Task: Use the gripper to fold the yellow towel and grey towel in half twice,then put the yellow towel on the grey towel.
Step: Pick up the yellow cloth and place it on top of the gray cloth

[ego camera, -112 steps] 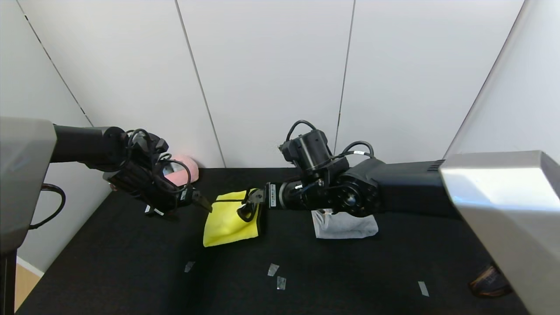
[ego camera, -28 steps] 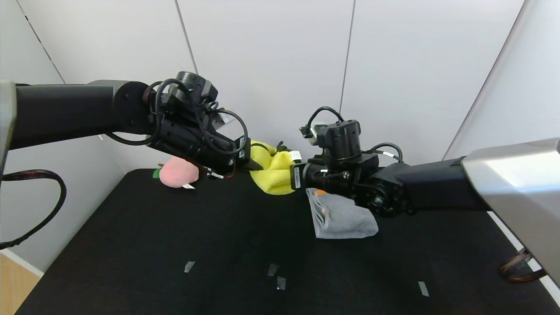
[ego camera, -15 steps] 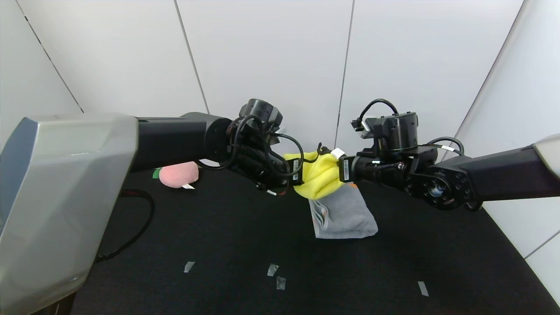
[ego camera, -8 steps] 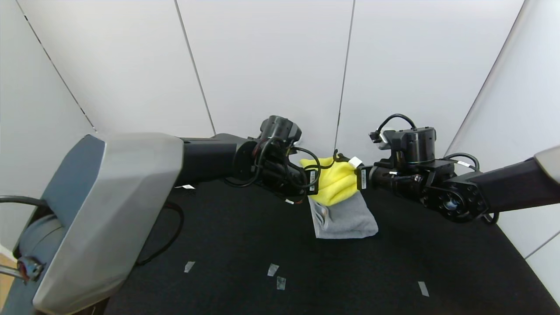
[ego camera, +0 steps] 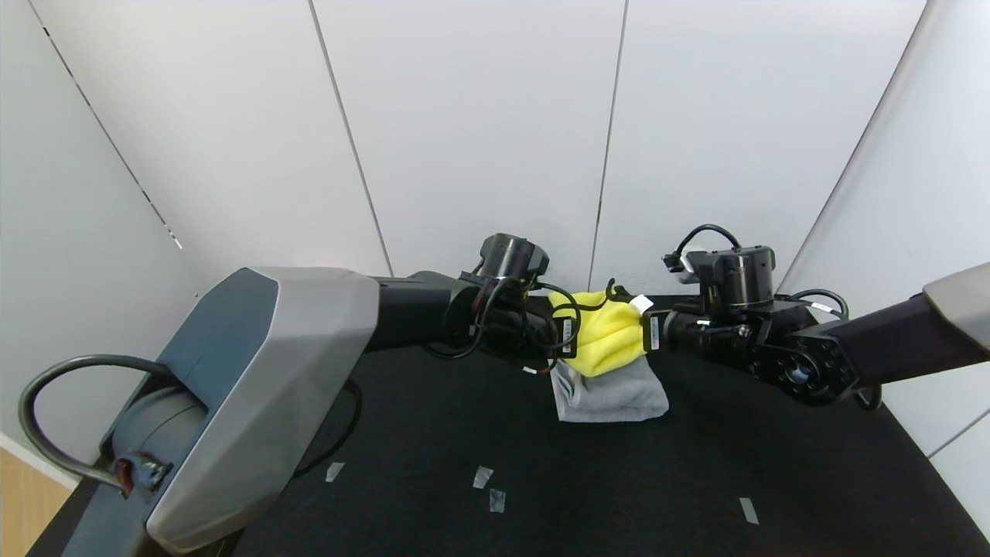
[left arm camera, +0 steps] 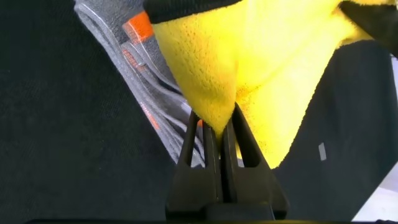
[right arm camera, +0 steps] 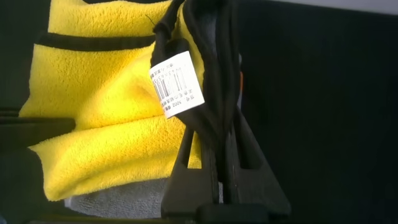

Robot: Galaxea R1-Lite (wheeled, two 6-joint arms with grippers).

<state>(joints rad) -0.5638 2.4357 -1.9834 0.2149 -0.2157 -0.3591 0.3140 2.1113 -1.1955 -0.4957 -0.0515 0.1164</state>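
Note:
The folded yellow towel [ego camera: 605, 334] hangs between my two grippers, just above the far part of the folded grey towel [ego camera: 615, 394] on the black table. My left gripper [ego camera: 571, 338] is shut on the yellow towel's left edge; in the left wrist view [left arm camera: 221, 127] the cloth is pinched between the fingers, with the grey towel's orange band [left arm camera: 138, 28] below. My right gripper [ego camera: 643, 323] is shut on the towel's dark-trimmed corner by the white tag [right arm camera: 176, 84]; in the right wrist view [right arm camera: 214, 140] the yellow towel [right arm camera: 93, 143] sags over the grey towel [right arm camera: 118, 202].
The black table [ego camera: 541, 480] has several small tape marks [ego camera: 489, 487] near the front. White wall panels [ego camera: 479, 131] stand close behind the towels. My left arm's large shell [ego camera: 255, 387] fills the left foreground.
Both grippers carried the yellow towel from the table's left, up and rightward, then lowered it over the grey towel. The pink plush is now out of sight behind my left arm.

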